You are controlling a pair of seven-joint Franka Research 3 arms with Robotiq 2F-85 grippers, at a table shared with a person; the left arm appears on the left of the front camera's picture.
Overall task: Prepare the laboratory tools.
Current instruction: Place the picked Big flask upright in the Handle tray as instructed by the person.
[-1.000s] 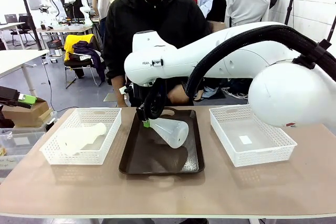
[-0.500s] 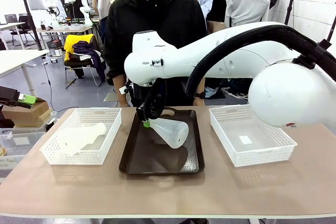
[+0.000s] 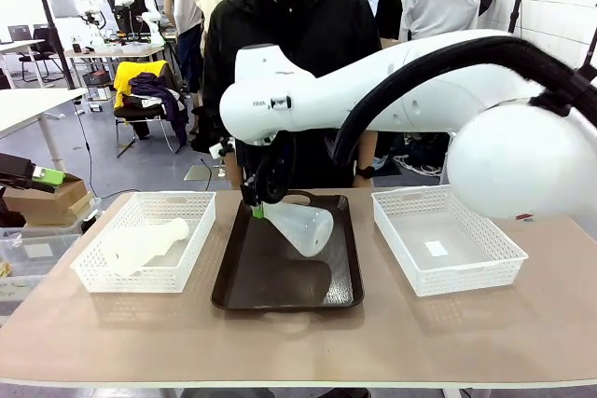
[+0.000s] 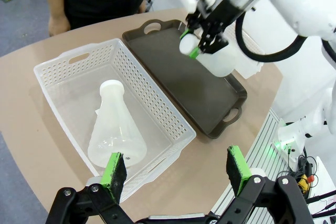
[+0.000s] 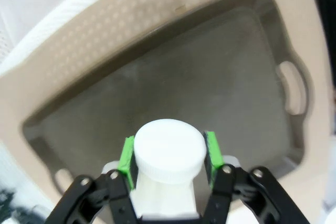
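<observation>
**Inspector:** Bench and containers, largest first.

**Recorder:** The tan bench (image 3: 112, 333) carries a dark brown rectangular tray (image 3: 270, 291) at centre. A white mesh basket stands on either side of it: the left basket (image 3: 131, 279) and the right basket (image 3: 466, 279).

**Inspector:** The flasks?

**Recorder:** There are two translucent frosted-white plastic conical flasks. The first flask (image 3: 303, 227) hangs tilted over the tray, neck up toward the left basket and wide base down toward the right basket. A shadow beneath it suggests it is clear of the tray floor, but I cannot confirm that. The second flask (image 3: 140, 244) lies on its side in the left basket.

**Inspector:** Jaws?

**Recorder:** The right arm's jaws are clamped on the first flask's neck just under its white cap, with a green pad (image 5: 127, 157) on each side. The left arm's jaws stand spread and empty off to the outer side of the left basket.

**Inspector:** Governing relation?

**Recorder:** In my judgement it concerns the second flask. It lies ahead of and below the left arm's jaws, with its long axis running roughly away from them, base nearer and cap farther. The left arm is the nearer one, and the right is occupied. A grasp at the neck would mean reaching past the base.
</observation>
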